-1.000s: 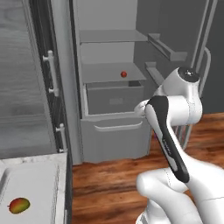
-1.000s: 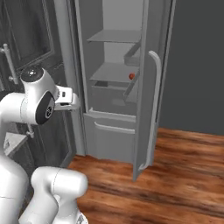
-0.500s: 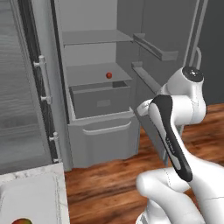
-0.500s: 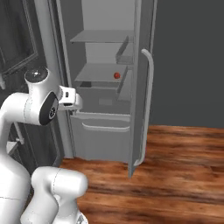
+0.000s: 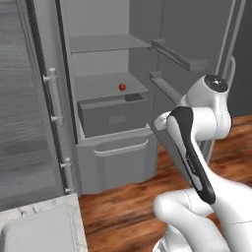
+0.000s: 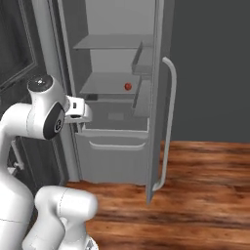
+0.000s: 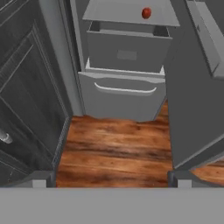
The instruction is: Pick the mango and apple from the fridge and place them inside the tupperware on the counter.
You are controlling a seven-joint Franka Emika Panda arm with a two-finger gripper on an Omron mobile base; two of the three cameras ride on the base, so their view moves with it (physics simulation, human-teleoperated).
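Note:
A small round red apple (image 5: 122,87) (image 6: 128,86) (image 7: 146,12) lies on a grey shelf of the open fridge (image 5: 98,59), just above a pulled-out grey drawer (image 5: 113,115) (image 7: 126,54). My gripper (image 7: 110,179) is open with nothing between its fingertips, and it hangs over the wood floor well short of the fridge and higher than the apple. The hand (image 6: 79,110) shows in front of the drawer. A corner of the pale tupperware (image 5: 34,236) sits on the marble counter (image 5: 73,209) at the lower left. The mango is out of view.
The fridge door (image 6: 157,97) with its long bar handle (image 6: 168,122) stands open on the right, with door racks (image 5: 177,54) inside. A dark wood-grain cabinet (image 7: 26,87) flanks the fridge on the left. Wood floor (image 7: 113,148) lies before the lower drawer (image 7: 124,98).
The base has moved, so both base views have shifted: the fridge looks closer and more central, and the counter part holding the mango has slid out of the left base view. The gripper stays open.

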